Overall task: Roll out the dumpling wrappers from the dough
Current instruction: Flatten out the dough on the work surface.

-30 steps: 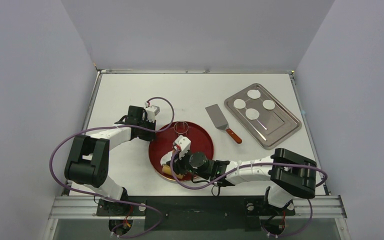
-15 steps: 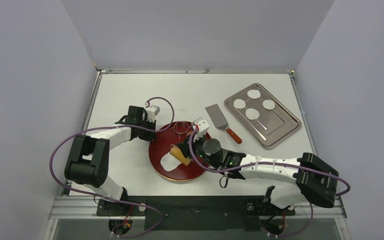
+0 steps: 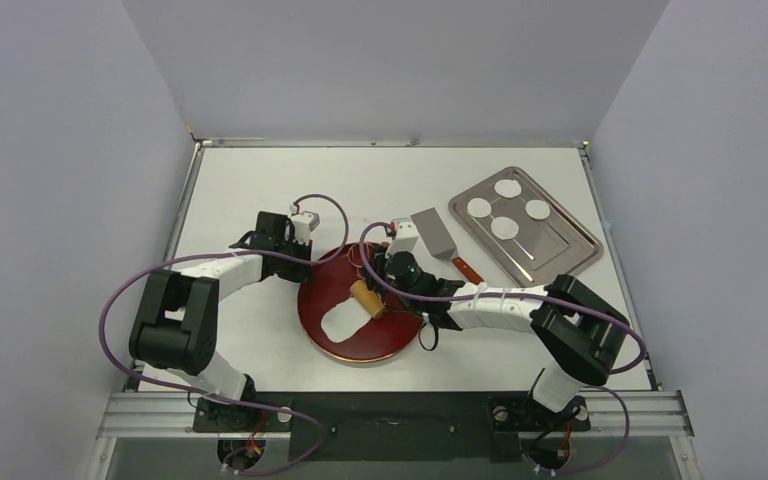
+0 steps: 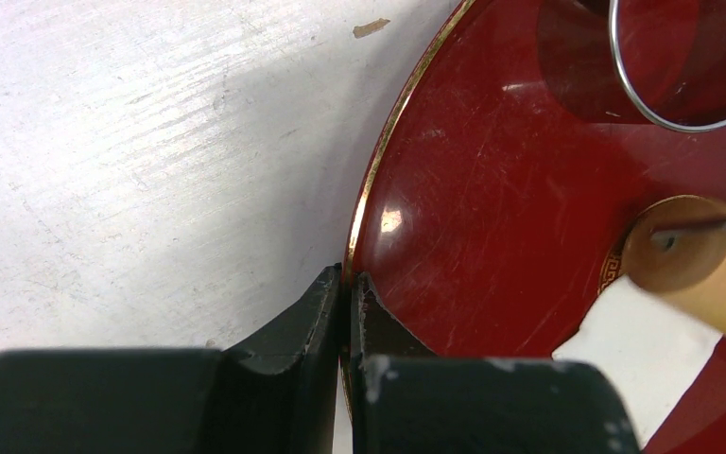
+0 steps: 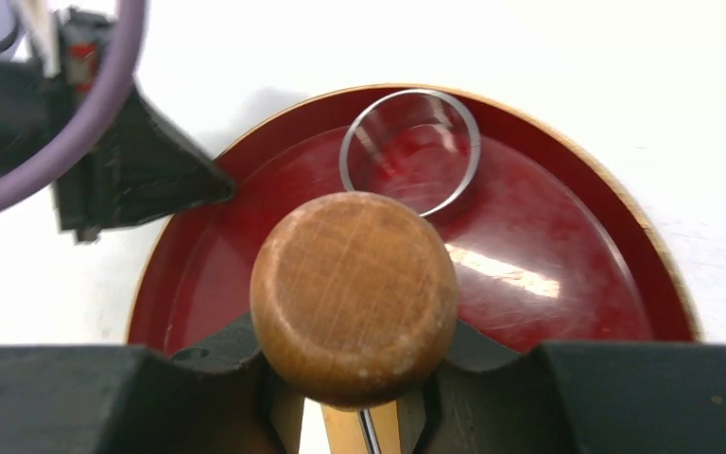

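Your right claw (image 3: 390,278), clamped on the pin (image 3: 367,298), aims it near-left onto the dough (image 3: 340,322); your left claw (image 4: 347,281) pinches the plate (image 4: 492,189).

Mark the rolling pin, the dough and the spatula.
rolling pin (image 5: 354,293), right wrist view, rounded wooden end.
dough (image 3: 339,321), top view, middle of the white sheet.
spatula (image 3: 438,232), top view, metal blade.

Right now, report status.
Left gripper shut on red plate rim. Right gripper shut on rolling pin, its end at the dough edge. Ring cutter on plate, apart from pin.
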`<state>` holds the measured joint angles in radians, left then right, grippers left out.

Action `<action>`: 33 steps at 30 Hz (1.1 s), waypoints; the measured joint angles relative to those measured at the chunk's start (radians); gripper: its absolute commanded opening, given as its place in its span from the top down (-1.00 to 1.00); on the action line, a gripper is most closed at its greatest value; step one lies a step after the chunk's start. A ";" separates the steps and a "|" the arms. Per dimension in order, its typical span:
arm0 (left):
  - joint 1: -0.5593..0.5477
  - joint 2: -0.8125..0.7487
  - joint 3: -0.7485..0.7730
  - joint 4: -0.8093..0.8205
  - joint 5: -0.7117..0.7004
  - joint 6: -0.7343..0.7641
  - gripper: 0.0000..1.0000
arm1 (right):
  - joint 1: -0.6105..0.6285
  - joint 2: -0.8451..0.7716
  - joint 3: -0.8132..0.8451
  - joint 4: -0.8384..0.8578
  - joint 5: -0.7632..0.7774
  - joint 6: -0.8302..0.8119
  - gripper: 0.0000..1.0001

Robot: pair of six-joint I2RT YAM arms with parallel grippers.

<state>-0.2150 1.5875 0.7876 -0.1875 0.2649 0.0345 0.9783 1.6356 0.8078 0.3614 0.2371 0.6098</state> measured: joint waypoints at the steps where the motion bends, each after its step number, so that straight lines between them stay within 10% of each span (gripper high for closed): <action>1: 0.000 0.000 0.000 0.001 0.000 0.000 1.00 | -0.008 -0.001 0.003 -0.016 0.019 0.014 1.00; 22: 0.000 0.000 -0.002 0.004 -0.001 0.000 1.00 | 0.069 -0.182 0.029 -0.386 0.251 -0.050 1.00; 33: 0.000 0.000 -0.002 0.004 0.000 0.000 1.00 | 0.128 -0.058 0.129 -0.171 0.130 -0.032 1.00</action>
<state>-0.2150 1.5871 0.7860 -0.1837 0.2646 0.0345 1.1065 1.5780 0.9363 0.1905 0.3668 0.5777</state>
